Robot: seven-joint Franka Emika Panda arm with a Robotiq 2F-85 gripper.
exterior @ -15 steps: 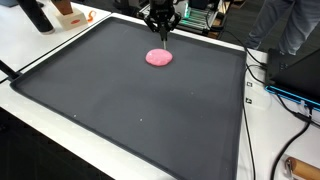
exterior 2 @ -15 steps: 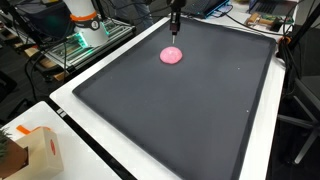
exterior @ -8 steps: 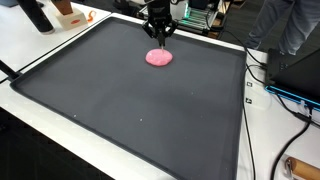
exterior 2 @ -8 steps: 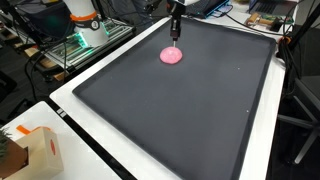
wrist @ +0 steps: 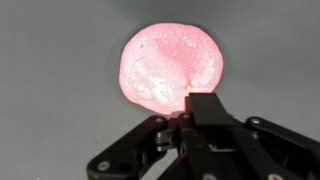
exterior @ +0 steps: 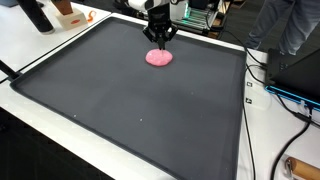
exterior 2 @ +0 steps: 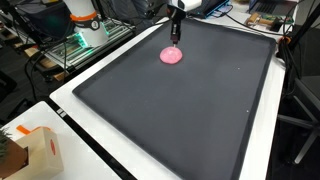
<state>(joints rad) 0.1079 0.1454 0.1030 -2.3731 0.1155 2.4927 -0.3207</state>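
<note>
The claw [exterior: 159, 42] hangs just above the far edge of a pink blob [exterior: 159, 58] that looks like a soft lump of putty or slime, and in the wrist view the claw [wrist: 197, 108] shows its fingers drawn together over the near rim of the pink blob [wrist: 170, 66], with a thin pale stick held between them, though the very tips are partly hidden by the claw's own body. In both exterior views the blob lies flat on a large dark mat [exterior: 130, 110] that covers most of the white bench [exterior: 50, 45], toward the mat's far side and well apart from its raised edges. The other exterior view shows the claw [exterior 2: 175, 42] poised right over the blob [exterior 2: 172, 56], seemingly a little clear of it. Judging by this, the work in hand is an approach or a press on the blob. A grasp would call for spreading the fingers first and then lowering straight down. At the bench's margins stand a cardboard box [exterior 2: 35, 150], cables [exterior: 270, 85] and lab gear [exterior 2: 85, 25].
</note>
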